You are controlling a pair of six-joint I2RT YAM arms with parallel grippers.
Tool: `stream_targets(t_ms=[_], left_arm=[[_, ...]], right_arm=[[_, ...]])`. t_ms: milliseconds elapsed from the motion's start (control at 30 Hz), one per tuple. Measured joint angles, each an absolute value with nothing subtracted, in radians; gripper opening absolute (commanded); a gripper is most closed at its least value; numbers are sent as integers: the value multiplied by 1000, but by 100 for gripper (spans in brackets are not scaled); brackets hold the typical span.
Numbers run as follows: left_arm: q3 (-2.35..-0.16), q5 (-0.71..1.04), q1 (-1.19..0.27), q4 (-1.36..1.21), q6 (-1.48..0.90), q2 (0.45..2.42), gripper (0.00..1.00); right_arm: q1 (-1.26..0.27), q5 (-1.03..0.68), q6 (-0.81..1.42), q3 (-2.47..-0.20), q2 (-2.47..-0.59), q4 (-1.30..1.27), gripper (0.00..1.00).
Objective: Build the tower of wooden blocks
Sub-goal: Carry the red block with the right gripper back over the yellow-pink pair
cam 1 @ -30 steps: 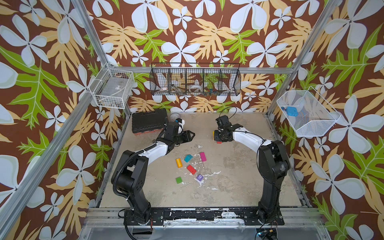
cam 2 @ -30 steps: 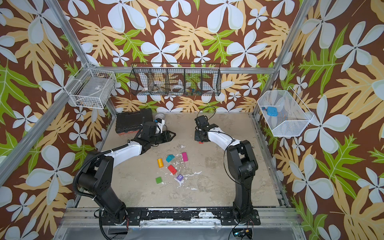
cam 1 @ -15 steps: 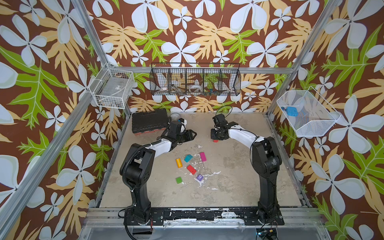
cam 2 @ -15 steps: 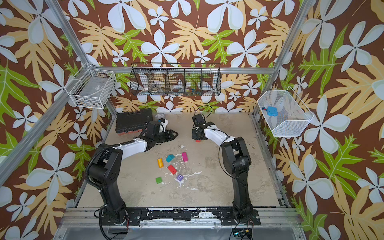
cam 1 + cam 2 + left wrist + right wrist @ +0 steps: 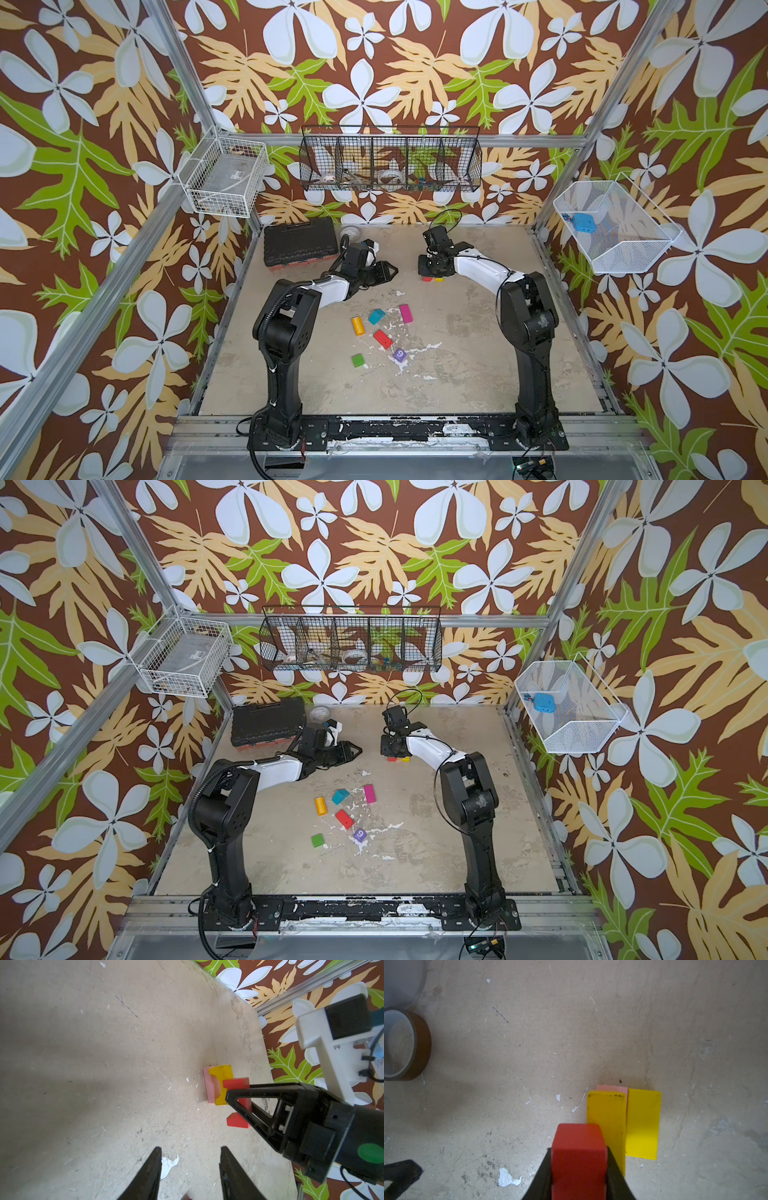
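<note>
My right gripper is shut on a red block and holds it just above a low cluster of wood blocks near the back: a yellow arch block against a pink block, and a flat yellow block beside them. My left gripper stands open and empty a short way left of the cluster, seen in both top views. Several loose blocks lie mid-table: orange, teal, magenta, red, green, and the purple cube.
A black toolbox sits at the back left, with a clear jar and a brown tape roll near it. Wire baskets hang on the walls. White paint chips fleck the floor.
The right gripper has shifted slightly left with the red block. The left gripper has reached a little further right and its jaws have narrowed slightly. Both arms' elbows have swung more upright.
</note>
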State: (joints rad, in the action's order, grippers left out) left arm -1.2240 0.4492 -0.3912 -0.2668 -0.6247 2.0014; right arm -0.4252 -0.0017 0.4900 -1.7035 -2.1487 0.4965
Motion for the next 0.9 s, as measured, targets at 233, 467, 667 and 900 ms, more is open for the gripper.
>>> stream_targets(t_ms=[233,467,667,900], left_arm=[[-1251,466,-402,-277,-628,2037,46],[-1287,476,-415,-286,-635,2071,46],[-1338,476,-425,-281,-635,2109,46],[-1430,476,-447,-247,-634,2172,40]], right_arm=[[-413,1,489,-1679,-2110,517,8],[-410,10,477,-1660,-2018,521,10],[-329,7,468,-1588,-1997,506,9],[-279,-13,451,-1599,-2075,501,9]])
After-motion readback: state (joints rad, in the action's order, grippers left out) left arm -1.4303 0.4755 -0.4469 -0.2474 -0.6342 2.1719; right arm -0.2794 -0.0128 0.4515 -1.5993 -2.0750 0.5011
